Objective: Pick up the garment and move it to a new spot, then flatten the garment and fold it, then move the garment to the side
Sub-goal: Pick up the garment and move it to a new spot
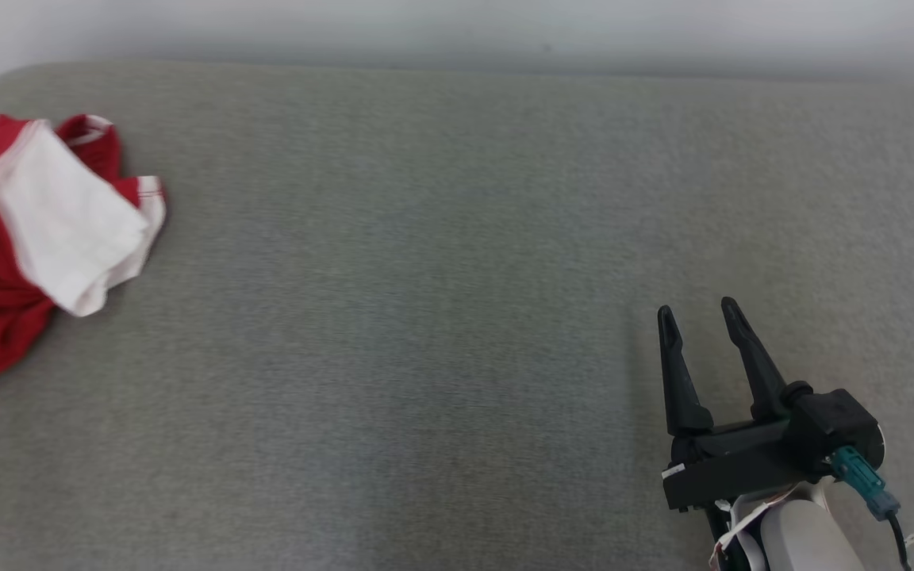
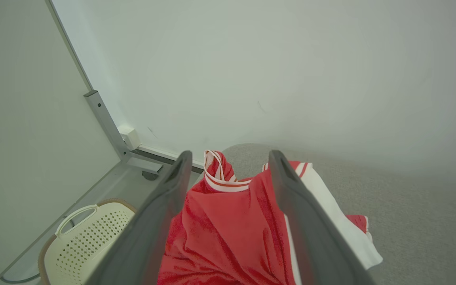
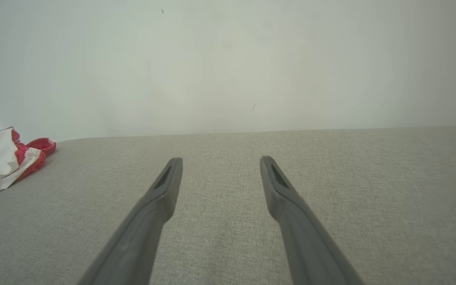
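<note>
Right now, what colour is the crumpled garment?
The garment is red with a white panel and striped trim, clearest in the left wrist view.

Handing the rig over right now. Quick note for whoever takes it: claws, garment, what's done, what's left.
Left claw: open, aimed at the garment, which shows between its fingers; nothing gripped.
Right claw: open and empty over the bare grey table, well away from the garment.
Garment: red and white, crumpled in a heap at the table's left end. A basket stands on the floor past that end.
Done: nothing that shows; the garment is not lifted, flattened or folded.
Left: grab it, move it to a new spot, flatten, fold, move it aside.
</note>
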